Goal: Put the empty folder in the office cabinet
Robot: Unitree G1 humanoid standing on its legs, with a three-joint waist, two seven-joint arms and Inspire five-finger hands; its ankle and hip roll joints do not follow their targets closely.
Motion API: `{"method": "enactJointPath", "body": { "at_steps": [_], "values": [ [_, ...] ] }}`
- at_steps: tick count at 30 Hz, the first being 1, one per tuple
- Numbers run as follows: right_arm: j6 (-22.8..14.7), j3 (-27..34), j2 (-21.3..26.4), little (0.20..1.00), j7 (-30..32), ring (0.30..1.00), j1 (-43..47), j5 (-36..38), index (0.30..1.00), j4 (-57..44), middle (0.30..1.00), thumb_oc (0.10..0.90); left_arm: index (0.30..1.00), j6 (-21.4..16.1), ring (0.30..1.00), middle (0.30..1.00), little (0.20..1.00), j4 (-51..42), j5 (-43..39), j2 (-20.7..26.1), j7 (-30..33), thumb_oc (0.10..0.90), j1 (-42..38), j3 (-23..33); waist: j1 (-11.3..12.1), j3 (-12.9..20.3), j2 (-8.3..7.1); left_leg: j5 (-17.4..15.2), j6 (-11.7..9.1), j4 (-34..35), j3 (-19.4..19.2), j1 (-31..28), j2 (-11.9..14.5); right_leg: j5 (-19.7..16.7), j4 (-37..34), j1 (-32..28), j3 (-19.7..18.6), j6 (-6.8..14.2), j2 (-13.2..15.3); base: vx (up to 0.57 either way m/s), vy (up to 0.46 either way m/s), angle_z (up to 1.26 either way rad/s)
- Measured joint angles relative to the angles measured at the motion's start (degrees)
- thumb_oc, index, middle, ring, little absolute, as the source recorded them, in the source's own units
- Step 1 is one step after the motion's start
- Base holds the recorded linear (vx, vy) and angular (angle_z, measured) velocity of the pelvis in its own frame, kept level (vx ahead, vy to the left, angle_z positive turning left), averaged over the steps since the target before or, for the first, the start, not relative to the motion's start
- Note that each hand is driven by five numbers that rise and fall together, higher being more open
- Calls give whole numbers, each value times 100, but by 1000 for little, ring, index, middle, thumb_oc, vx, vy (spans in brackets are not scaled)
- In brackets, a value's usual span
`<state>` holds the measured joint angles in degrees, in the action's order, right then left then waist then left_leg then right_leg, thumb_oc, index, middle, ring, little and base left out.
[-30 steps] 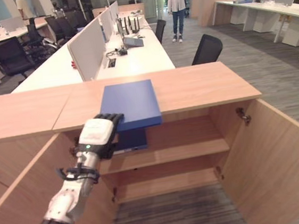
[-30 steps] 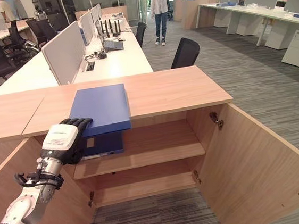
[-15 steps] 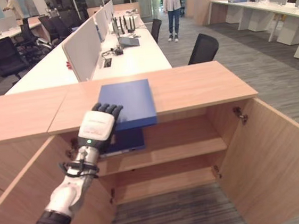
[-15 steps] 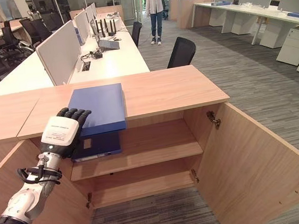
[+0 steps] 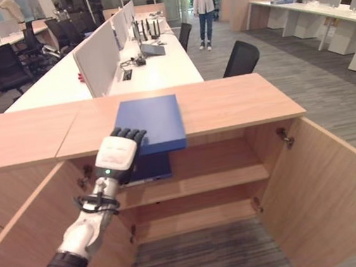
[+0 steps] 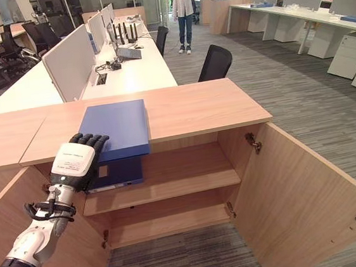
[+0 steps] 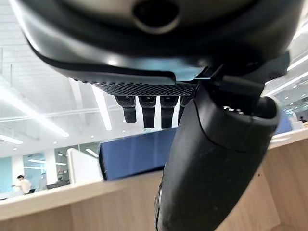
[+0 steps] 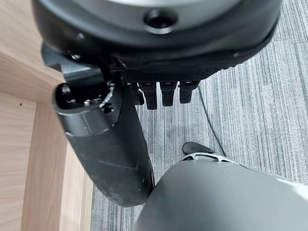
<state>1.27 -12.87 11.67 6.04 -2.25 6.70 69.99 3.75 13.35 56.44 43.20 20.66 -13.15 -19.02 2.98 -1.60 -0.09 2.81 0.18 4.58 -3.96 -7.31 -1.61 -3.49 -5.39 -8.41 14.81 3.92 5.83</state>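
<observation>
While my left hand (image 5: pixel 118 156) reaches the blue folder (image 5: pixel 150 123) on the cabinet (image 5: pixel 238 101) top, fingers (image 7: pixel 144 108) straight, I must grab it next.

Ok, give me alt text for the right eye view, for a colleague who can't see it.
The robot's left hand reaches up to the near left corner of a blue folder lying flat on top of an open wooden cabinet. A second blue folder lies on the upper shelf below; an open-plan office stretches behind.

Left arm reaching forward, left hand (image 5: pixel 118 156) raised — fingers straight, right hand (image 8: pixel 144 72) hanging — fingers relaxed
</observation>
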Motion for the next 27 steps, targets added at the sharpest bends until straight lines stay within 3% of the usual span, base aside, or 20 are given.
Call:
{"method": "enactJointPath", "body": {
  "at_steps": [6, 21, 27],
  "values": [
    [-3, -2, -11, 900, 6, 900, -2, 2, 900, -2, 900, 800, 300, 246, 300, 300, 300, 297, -212, -1, 252, 400, -338, -50, 2, 12, -20, -2, 0, 1, -21, -11, 2, -5, 0, -3, -17, 0, -1, 0, 0, 0],
    [-25, 3, -18, 900, 47, 900, -9, 3, 900, -1, 900, 800, 300, 380, 300, 300, 300, 305, -197, 0, 650, 400, -424, 40, -139, 77, -12, -16, 17, 2, -55, -40, 7, -10, 0, -14, -37, -6, -7, 0, 0, 0],
    [-18, 12, -36, 900, 79, 900, -16, 4, 900, -2, 900, 800, 300, 471, 300, 300, 300, -103, -547, -414, 578, 400, -373, 415, -114, 91, -30, -17, 18, 1, -40, -10, 4, -12, 0, 1, -32, -4, -3, 0, 0, 1]
  ]
}}
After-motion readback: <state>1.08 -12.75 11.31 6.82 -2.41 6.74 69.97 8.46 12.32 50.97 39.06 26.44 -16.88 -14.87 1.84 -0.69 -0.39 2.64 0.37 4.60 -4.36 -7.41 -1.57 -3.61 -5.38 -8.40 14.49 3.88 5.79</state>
